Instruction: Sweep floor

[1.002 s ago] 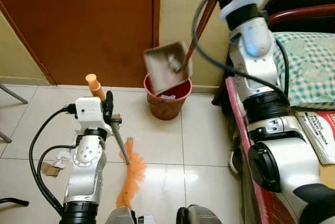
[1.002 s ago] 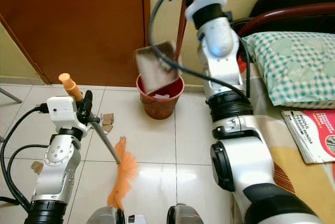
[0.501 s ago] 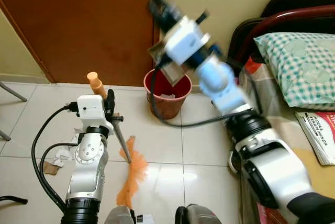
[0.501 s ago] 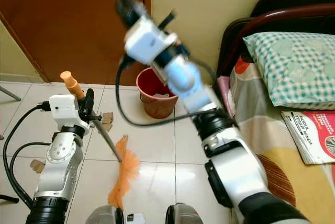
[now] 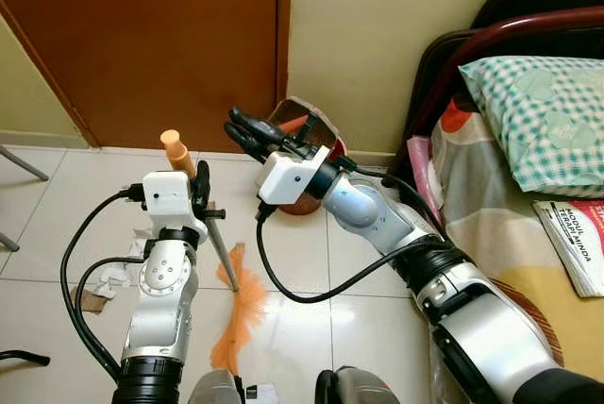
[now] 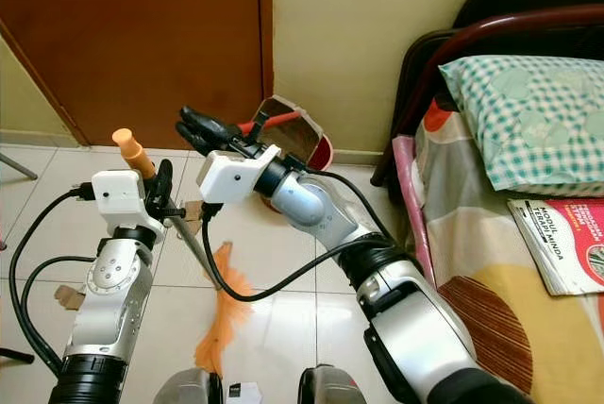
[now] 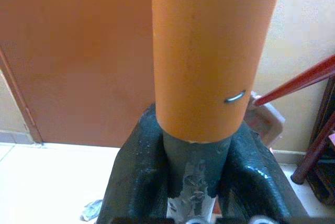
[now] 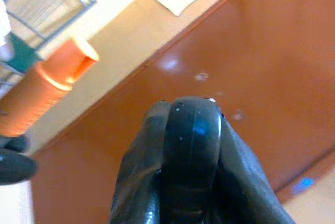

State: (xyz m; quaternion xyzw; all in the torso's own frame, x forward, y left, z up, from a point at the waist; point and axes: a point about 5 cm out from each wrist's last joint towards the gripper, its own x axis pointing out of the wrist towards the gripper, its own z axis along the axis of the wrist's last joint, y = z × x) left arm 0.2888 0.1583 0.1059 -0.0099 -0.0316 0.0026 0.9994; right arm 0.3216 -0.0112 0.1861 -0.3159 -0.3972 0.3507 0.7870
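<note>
**Left eye view: dustpan lowered by the bin, broom upright in my left fingers**

My left gripper (image 5: 200,198) is clenched on the broom (image 5: 222,267); in the left wrist view my fingers (image 7: 137,179) wrap the grey shaft just under its orange grip. The shaft's long axis slants down and toward my right, ending in orange bristles on the tile floor (image 5: 57,215) between my arms. Scraps of paper (image 5: 115,283) lie on the floor to my left of that arm, so the left arm is much the nearer to them.

My right gripper (image 5: 247,133) is clenched on the dustpan (image 5: 307,130) by its red handle, the pan sitting right over the red bin (image 5: 300,204) at the wall.

A second ago that right arm was raised high, tipping the pan above the bin; it has since swung down and across toward the broom.
</note>
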